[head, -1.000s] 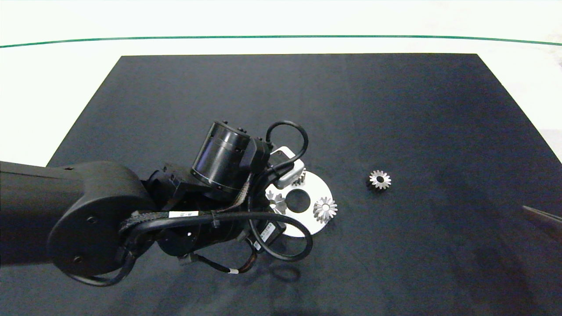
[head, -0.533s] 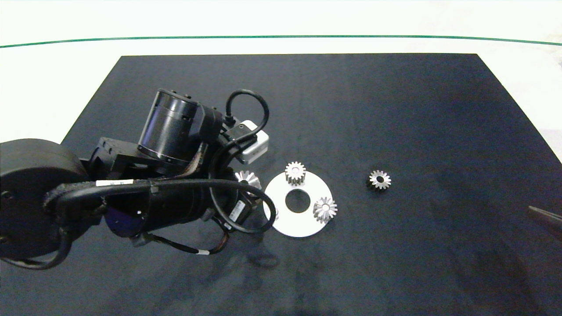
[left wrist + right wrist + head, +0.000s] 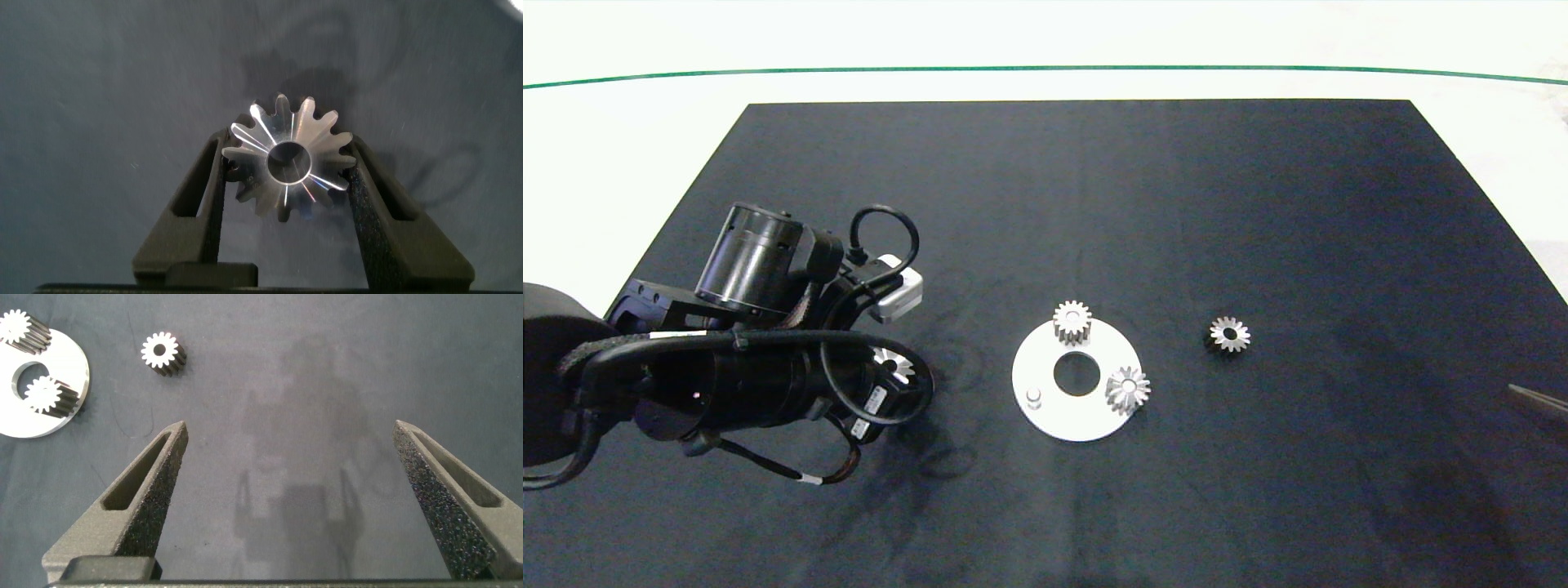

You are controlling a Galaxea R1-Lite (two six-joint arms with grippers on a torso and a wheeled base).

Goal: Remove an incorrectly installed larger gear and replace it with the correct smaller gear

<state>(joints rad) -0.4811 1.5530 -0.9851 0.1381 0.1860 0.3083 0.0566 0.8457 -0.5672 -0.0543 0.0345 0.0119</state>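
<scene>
My left gripper (image 3: 288, 167) is shut on the larger gear (image 3: 288, 159), a silver gear with long pointed teeth and a wide centre hole. In the head view that larger gear (image 3: 894, 363) peeks out under the left wrist, over the mat well left of the white round plate (image 3: 1086, 420). One peg (image 3: 1034, 398) on the plate stands bare. The smaller gear (image 3: 1229, 334) lies loose on the mat right of the plate, also seen as the smaller gear (image 3: 162, 353). My right gripper (image 3: 290, 429) is open over bare mat at the right edge.
Two silver gears stay on the plate: a drum-like gear (image 3: 1072, 321) at its far rim and another drum-like gear (image 3: 1128, 389) at its right rim. The black mat (image 3: 1258, 204) covers the white table. The left arm's bulk fills the near left.
The left arm has pulled back to the left, carrying the larger gear off the plate. The peg it sat on now shows bare. The right gripper has barely moved.
</scene>
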